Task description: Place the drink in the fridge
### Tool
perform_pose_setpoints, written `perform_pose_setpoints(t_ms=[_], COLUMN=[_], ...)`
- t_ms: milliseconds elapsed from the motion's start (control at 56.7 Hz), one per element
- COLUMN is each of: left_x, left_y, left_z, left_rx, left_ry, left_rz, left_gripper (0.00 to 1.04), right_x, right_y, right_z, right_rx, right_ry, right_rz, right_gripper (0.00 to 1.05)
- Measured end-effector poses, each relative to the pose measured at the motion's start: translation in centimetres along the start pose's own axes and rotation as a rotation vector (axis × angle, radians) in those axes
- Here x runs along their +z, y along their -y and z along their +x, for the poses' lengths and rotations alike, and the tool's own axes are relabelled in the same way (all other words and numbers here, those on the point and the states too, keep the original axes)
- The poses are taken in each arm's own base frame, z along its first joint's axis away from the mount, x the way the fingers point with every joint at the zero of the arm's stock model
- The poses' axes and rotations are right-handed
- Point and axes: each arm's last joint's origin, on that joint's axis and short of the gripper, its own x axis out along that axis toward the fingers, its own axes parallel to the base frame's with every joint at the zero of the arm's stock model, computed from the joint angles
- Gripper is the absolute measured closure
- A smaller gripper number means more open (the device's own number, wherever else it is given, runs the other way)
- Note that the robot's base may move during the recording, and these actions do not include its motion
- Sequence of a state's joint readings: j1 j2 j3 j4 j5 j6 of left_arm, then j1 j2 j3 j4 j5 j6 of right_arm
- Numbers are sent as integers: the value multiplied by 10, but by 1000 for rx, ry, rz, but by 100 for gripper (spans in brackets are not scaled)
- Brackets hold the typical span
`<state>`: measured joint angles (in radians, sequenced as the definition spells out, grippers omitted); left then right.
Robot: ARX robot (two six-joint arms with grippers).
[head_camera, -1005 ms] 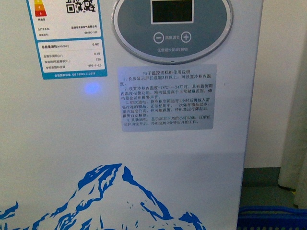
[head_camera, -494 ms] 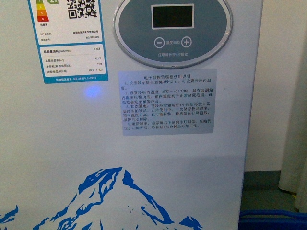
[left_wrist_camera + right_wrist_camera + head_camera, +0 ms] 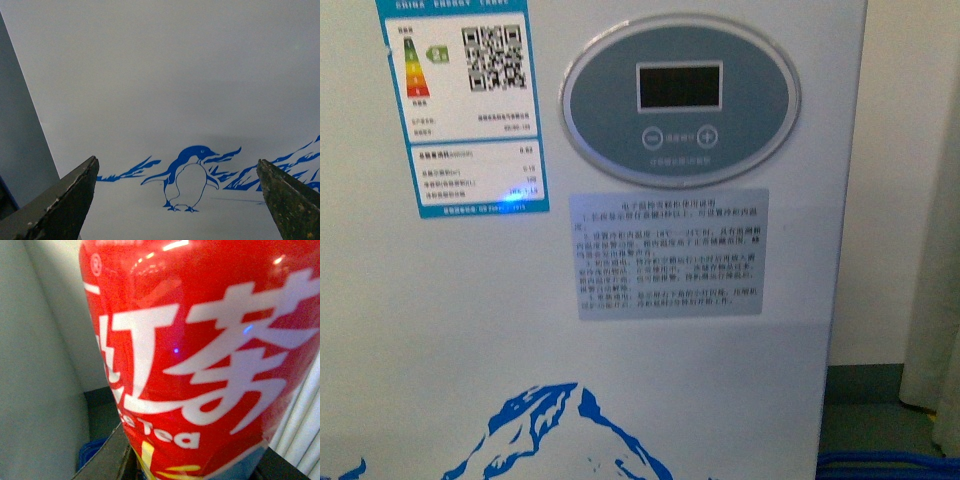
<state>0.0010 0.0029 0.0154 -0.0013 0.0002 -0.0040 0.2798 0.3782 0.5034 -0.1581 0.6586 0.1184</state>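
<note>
The white chest freezer with blue mountain decal (image 3: 450, 330) is filling the front view, its oval grey display panel (image 3: 680, 100) facing us. The left gripper (image 3: 176, 162) is gaping wide and empty before a blue penguin decal (image 3: 187, 177). The right gripper (image 3: 195, 465) is clamping the red-labelled plastic drink bottle (image 3: 200, 340), outside the freezer.

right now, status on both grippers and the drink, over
Left gripper jaws open, empty, facing fridge front. Right gripper jaws shut on drink. Fridge lid out of view; nothing seen blocking.
</note>
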Motion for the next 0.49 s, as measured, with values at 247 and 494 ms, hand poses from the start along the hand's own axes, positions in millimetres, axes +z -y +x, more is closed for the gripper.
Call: perform_pose_setpoints(t_ms=[247,494], left_x=[0,0], left_y=[0,0], left_z=[0,0], left_rx=[0,0], left_ry=[0,0], left_rz=[0,0], left_gripper=[8,8], right_x=[0,0], right_y=[0,0], right_z=[0,0], right_rx=[0,0], right_ry=[0,0], right_rz=[0,-1], right_gripper=[70,70])
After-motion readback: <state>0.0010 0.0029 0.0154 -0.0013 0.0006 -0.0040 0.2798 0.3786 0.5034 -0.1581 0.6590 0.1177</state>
